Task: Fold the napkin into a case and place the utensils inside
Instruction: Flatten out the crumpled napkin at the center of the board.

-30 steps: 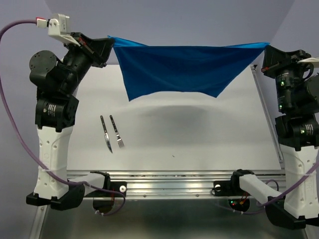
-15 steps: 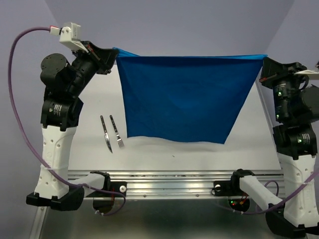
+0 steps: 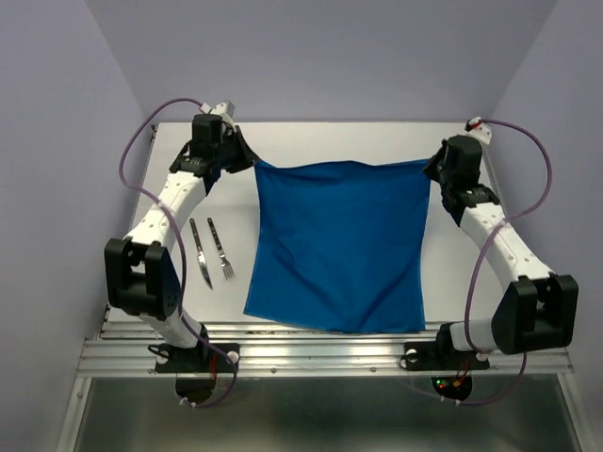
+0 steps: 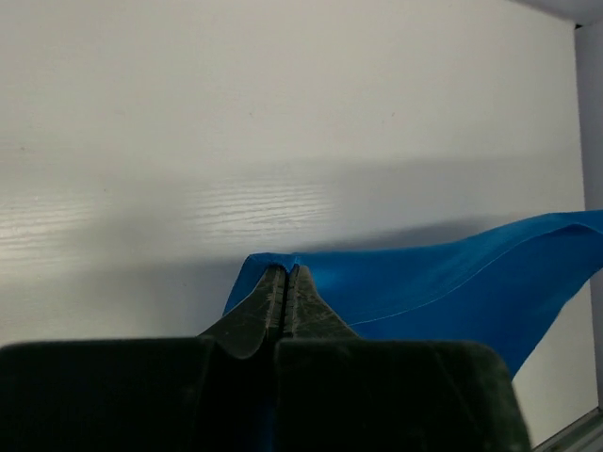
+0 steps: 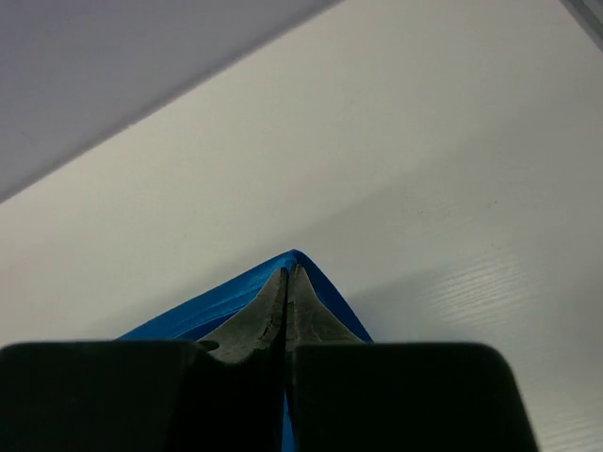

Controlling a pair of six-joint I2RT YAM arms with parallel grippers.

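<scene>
A: Entry, top view. Where is the napkin (image 3: 339, 245)?

B: Centre of the frame, opened out as one blue sheet held up by both claws over the white surface (image 3: 311, 141). Its far edge runs straight across between the two arms. Its near edge lies close to the metal rail (image 3: 320, 350) at the bottom of the frame. The sheet is slightly wider at the bottom than at the top.

A: Left claw (image 3: 247, 160)?

B: Pressed together on the napkin's upper-left corner. In the left wrist view the two fingers meet with a sliver of blue cloth between their tips. The cloth's edge runs off to the right with a shadow on the surface behind it.

A: Right claw (image 3: 433, 168)?

B: Same condition, pinching the upper-right corner. In the right wrist view the blue point of the corner shows just past the closed tips.

A: Utensils?

B: The knife (image 3: 199, 254) and fork (image 3: 220, 250) lie side by side at left of centre, near the napkin's left edge but not touching it. The knife is the left one. The fork's tines point to the bottom of the frame. Neither claw is near them.

A: Any fold in the cloth?

B: None visible, only faint creases.
</scene>
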